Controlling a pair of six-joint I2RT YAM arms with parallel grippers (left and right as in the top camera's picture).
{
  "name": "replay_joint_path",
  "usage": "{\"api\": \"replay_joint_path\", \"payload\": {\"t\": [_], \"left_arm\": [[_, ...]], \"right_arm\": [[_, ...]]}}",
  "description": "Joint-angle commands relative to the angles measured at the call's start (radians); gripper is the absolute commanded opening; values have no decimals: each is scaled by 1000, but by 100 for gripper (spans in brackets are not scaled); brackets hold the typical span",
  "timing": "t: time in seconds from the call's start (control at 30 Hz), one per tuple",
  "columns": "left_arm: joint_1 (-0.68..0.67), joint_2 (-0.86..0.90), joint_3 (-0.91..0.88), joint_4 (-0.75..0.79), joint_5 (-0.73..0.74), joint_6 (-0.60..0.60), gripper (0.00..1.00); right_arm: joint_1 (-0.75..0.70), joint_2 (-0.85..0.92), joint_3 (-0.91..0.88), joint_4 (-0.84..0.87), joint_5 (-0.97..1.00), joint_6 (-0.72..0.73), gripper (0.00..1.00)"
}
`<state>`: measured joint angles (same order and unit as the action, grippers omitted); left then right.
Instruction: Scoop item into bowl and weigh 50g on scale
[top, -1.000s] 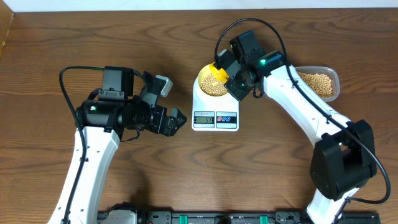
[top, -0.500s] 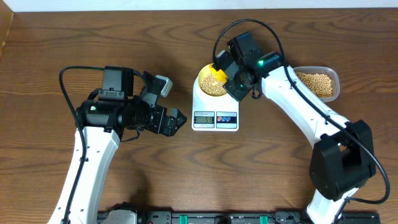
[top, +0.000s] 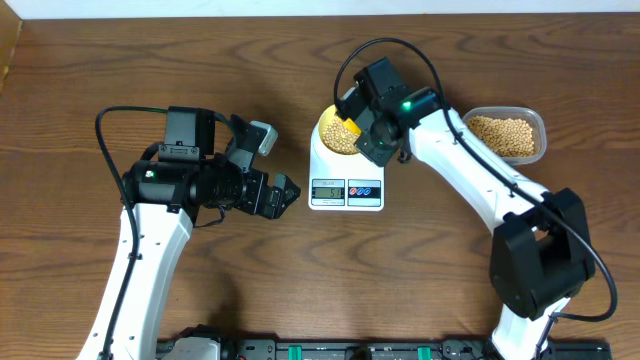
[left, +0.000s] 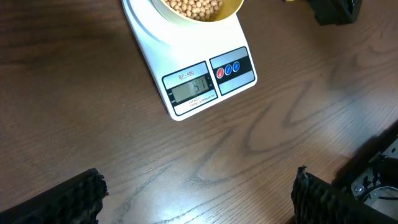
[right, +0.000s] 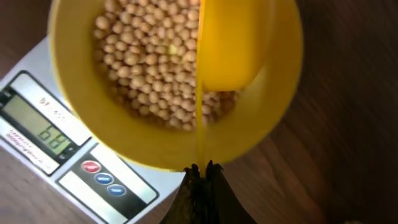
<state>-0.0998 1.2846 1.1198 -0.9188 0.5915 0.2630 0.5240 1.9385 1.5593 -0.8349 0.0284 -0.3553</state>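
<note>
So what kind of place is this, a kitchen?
Probably a robotics test bench, not a kitchen. A white left arm and right arm work at a wooden table, and the right one holds a yellow scoop over a bowl of beans on a digital scale.

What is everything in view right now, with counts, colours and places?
beans: many, beige-tan, in the bowl; more in the tub
bowl: one, pale yellow, on the scale
scale: one, white, mid-table
scoop: one, bright yellow, over the bowl
tub: one, clear plastic, right of the scale
table: one, brown wood
left end effector: one, black, open and empty, left of the scale
right end effector: one, black, shut on the scoop handle
</note>
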Motion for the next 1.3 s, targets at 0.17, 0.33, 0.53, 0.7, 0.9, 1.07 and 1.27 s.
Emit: {"api": "replay_joint_path", "payload": {"t": [0.17, 0.33, 0.53, 0.7, 0.9, 1.07, 1.27], "left_arm": [[5, 4, -6, -3, -9, 6, 98], [5, 4, -6, -3, -8, 6, 98], [5, 4, -6, -3, -9, 6, 98], [5, 4, -6, -3, -9, 6, 98], [5, 4, -6, -3, -9, 6, 98], [5, 4, -6, -3, -9, 6, 98], [5, 4, -6, -3, -9, 6, 98]], "right_arm": [[29, 10, 14, -30, 13, -28, 1], [29, 10, 14, -49, -29, -51, 1], [29, 10, 14, -51, -73, -50, 1], [21, 10, 16, -47, -74, -50, 1], [6, 10, 18, -43, -145, -48, 1], [-21, 10, 25, -35, -160, -3, 1], [-69, 10, 40, -21, -239, 34, 1]]}}
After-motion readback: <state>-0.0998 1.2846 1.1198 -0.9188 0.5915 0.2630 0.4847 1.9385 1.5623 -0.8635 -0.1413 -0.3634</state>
